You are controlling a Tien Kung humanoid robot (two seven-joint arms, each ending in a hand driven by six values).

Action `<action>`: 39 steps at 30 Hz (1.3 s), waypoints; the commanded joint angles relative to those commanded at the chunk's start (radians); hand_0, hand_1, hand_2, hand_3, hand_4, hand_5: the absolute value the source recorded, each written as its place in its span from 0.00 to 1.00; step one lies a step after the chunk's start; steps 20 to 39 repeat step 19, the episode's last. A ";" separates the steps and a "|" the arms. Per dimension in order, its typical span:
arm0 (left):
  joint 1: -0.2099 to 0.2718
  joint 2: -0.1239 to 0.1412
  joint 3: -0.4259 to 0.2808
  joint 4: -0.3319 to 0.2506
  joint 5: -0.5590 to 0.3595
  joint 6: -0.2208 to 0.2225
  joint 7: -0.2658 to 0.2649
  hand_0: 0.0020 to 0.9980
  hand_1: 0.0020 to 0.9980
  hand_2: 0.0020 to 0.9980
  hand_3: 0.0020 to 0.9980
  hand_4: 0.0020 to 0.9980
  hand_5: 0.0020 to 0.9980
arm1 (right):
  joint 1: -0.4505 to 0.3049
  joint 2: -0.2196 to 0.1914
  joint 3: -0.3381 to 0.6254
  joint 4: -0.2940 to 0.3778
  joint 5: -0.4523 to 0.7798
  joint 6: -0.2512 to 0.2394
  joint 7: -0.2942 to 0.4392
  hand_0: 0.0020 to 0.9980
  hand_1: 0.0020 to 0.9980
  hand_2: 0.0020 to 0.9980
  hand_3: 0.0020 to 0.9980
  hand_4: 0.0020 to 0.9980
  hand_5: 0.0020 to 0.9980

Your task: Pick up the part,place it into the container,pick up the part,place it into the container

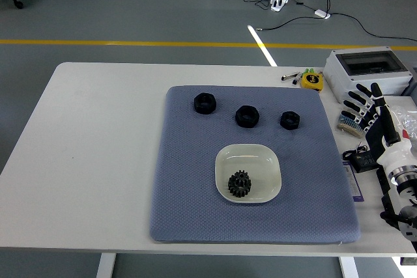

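Blue-grey textured fabric forms the mat [195, 180] that covers the middle of my white table [98, 141]. On the mat's near-centre sits a pale square-ish dish [248, 155], the container, and one black gear part [240, 183] lies inside it, toward its near side. Three more black nut-like parts stand in a row on the mat's far half: left part [204, 103], middle part [247, 116], right part [290, 120], each apart from its neighbour and from the dish.

My right hand [365, 105] hangs at the table's right edge, fingers extended and spread, grasping nothing, well apart from every part. My left arm does not appear.

I can read no brand or label: print on the yellow tape measure [312, 81] and on the small black device [362, 159] is too small to tell. A grey electrical box [367, 71] with a clear lid stands at the far right corner, a brush [350, 125] near it.

Beyond the table, the grey floor carries a yellow line [130, 43], a white stripe, cables and a power strip [280, 1].
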 joint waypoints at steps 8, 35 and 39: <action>0.005 0.002 -0.005 -0.001 0.010 -0.002 0.002 0.71 0.64 0.67 0.58 0.68 0.63 | -0.002 0.002 -0.010 0.002 -0.003 -0.011 -0.014 0.72 0.75 0.81 0.84 1.00 0.89; 0.006 0.004 -0.013 0.000 0.025 -0.003 0.005 0.71 0.64 0.67 0.58 0.68 0.63 | -0.005 0.003 -0.010 0.003 -0.007 -0.011 -0.021 0.72 0.74 0.80 0.83 1.00 0.88; 0.006 0.004 -0.013 0.000 0.025 -0.003 0.005 0.71 0.64 0.67 0.58 0.68 0.63 | -0.005 0.003 -0.010 0.003 -0.007 -0.011 -0.021 0.72 0.74 0.80 0.83 1.00 0.88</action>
